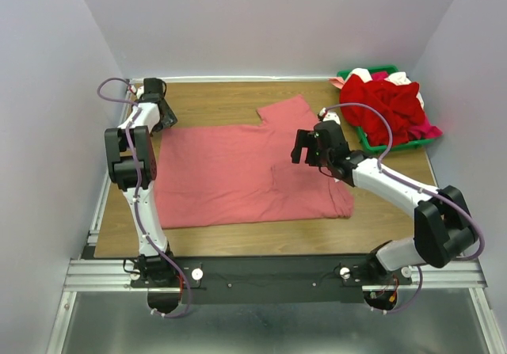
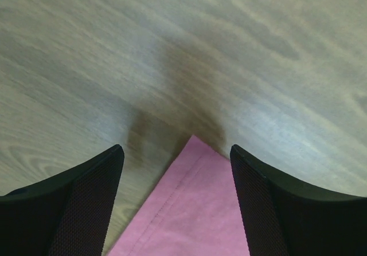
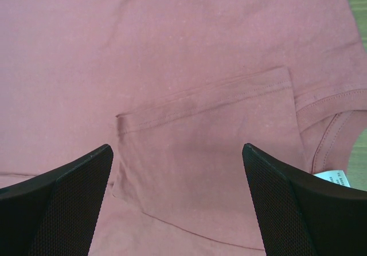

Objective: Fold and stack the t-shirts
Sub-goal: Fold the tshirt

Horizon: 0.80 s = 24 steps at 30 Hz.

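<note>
I see the salmon t-shirt (image 1: 238, 176) flat, long axis left-right, collar rightward; left gripper (image 2: 175, 148) and right gripper (image 3: 178, 147) jaws both apart.

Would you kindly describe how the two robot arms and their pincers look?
Both the left arm and right arm have white links joined by bulky black joint housings, with thin purple cables looping alongside. The left pincer and right pincer each have two black fingers with finely dotted inner faces.

Salmon-pink t-shirt (image 1: 238, 176) flat at centre, one sleeve (image 1: 313, 186) inward; red, magenta, white t-shirts (image 1: 384, 108) in a far-right heap.
</note>
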### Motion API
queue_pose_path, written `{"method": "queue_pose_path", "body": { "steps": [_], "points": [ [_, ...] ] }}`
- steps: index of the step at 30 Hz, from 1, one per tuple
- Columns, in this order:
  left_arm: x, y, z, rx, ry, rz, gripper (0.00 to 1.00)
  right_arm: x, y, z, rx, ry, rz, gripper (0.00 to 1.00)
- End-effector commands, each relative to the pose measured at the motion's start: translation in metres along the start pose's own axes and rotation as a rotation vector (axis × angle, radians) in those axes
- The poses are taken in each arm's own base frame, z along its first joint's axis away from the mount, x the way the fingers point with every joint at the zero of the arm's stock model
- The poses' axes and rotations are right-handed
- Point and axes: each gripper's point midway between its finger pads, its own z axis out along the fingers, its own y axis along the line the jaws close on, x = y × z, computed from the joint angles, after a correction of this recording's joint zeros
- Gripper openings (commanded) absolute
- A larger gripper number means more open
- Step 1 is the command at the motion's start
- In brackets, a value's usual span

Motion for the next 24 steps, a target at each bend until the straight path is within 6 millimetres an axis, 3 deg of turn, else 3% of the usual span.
{"method": "queue_pose_path", "body": {
  "steps": [1, 7, 14, 20, 21, 24],
  "points": [
    [0.02, 0.004, 0.016, 0.005, 0.049, 0.032, 0.79, 0.001, -0.011, -0.004, 0.043, -0.012, -0.005, 1.0],
    [0.026, -0.003, 0.018, 0.02, 0.054, 0.044, 0.7, 0.004, -0.017, -0.002, 0.07, -0.009, -0.007, 1.0],
    [0.034, -0.013, 0.021, 0.015, 0.061, 0.09, 0.53, 0.003, -0.017, -0.003, 0.067, -0.011, -0.009, 1.0],
    [0.039, -0.015, 0.02, -0.005, 0.058, 0.118, 0.2, 0.002, -0.02, -0.004, 0.084, -0.021, -0.009, 1.0],
    [0.039, -0.016, 0.019, -0.005, 0.057, 0.122, 0.09, 0.001, -0.021, -0.003, 0.089, -0.024, -0.008, 1.0],
    [0.041, -0.015, 0.019, -0.007, 0.061, 0.125, 0.0, 0.0, -0.021, -0.005, 0.088, -0.028, -0.008, 1.0]
  ]
}}
